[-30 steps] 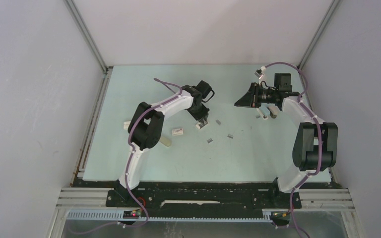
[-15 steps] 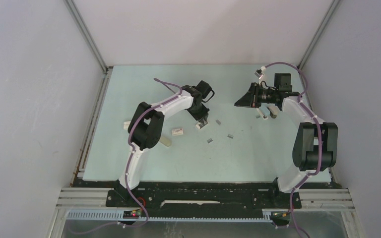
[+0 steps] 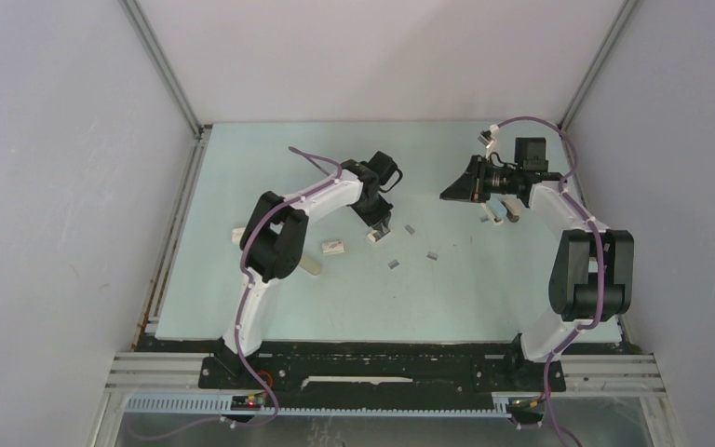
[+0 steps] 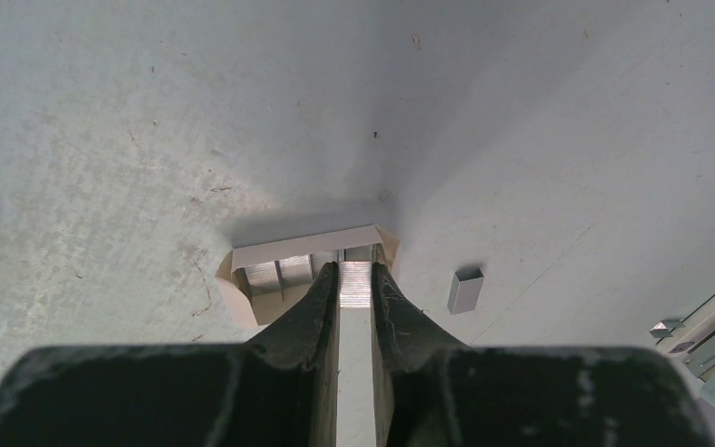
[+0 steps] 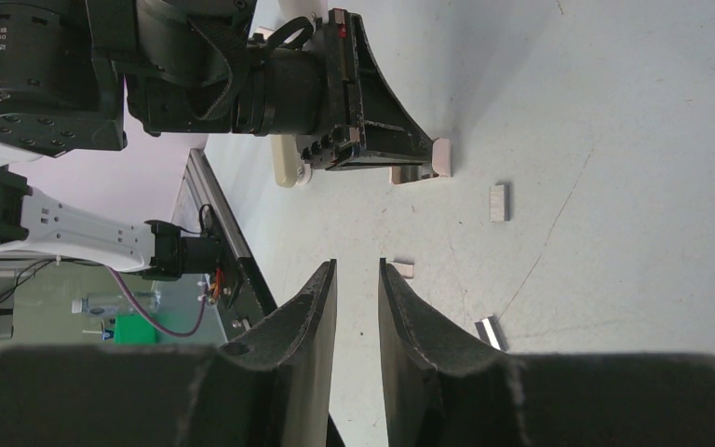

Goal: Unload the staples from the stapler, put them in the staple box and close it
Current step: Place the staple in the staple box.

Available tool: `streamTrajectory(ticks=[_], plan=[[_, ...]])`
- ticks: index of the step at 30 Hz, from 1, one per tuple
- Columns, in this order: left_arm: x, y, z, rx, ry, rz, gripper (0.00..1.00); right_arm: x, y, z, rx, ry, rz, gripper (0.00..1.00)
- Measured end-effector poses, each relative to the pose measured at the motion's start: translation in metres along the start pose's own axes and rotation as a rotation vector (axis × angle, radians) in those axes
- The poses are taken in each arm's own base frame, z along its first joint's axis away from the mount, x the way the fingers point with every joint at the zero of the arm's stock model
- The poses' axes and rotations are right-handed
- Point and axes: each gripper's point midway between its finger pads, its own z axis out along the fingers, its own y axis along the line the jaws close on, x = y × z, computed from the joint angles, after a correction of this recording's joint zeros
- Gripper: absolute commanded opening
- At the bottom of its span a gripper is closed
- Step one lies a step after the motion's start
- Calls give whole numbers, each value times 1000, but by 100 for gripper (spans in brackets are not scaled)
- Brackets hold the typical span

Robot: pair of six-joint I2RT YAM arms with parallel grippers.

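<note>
Staples (image 4: 356, 284) in a short silvery strip sit clamped between the fingertips of my left gripper (image 4: 355, 272), right at the mouth of a small open cardboard box (image 4: 303, 244). The box lies on the pale green table (image 4: 149, 140) with more strips inside. Just right of it a loose staple block (image 4: 465, 291) rests on the table, apart from my fingers. Farther right, my right gripper (image 5: 357, 266) hangs above the table, jaws slightly apart with nothing between them.
</note>
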Motion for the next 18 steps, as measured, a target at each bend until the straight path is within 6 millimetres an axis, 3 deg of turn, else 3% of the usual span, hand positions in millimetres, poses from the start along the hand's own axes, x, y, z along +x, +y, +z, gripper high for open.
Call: streamTrajectory(ticks=[18], plan=[[-2, 1, 0, -5, -12, 0, 18, 0, 1, 0, -6, 1, 0, 31]])
